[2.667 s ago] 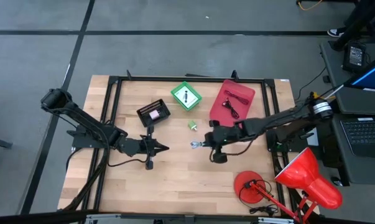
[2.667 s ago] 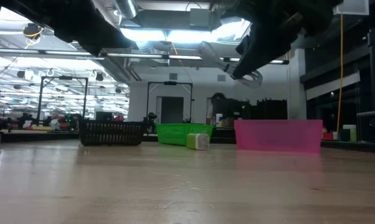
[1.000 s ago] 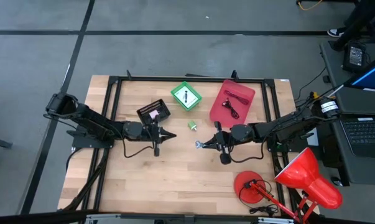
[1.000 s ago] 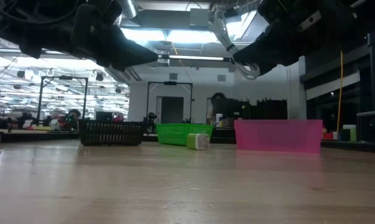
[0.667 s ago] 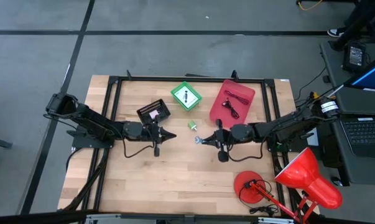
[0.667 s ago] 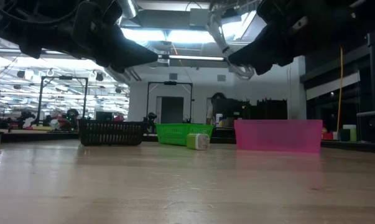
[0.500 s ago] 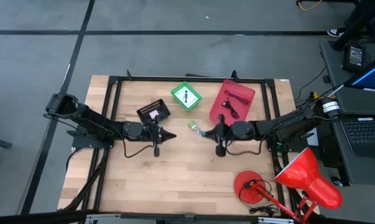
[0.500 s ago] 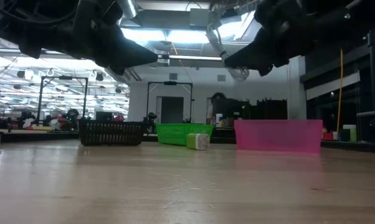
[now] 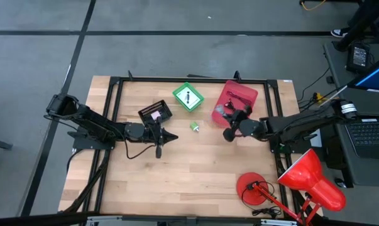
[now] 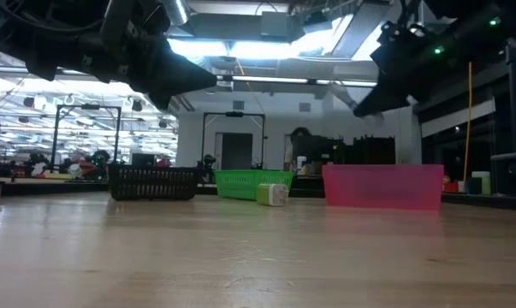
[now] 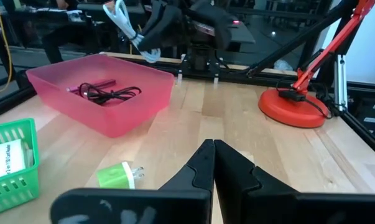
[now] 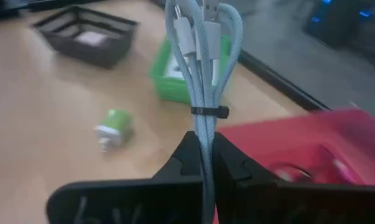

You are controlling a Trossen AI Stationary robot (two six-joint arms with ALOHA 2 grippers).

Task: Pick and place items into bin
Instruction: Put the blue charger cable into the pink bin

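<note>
One bundled pale blue-grey braided cable (image 12: 206,56), clenched in the right pincer (image 12: 203,158), hangs over the shallow pink plastic bin's (image 9: 247,95) near rim, presumably for dropping in; left pincer (image 11: 212,163) waits pinched shut, well apart.

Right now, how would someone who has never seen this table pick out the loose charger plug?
Start at the wooden table and find the green basket near its far edge, with the pink bin to its right. The charger plug lies on bare wood just in front of that basket, the only loose item outside a container. It is small, green and white, with metal prongs.
</note>
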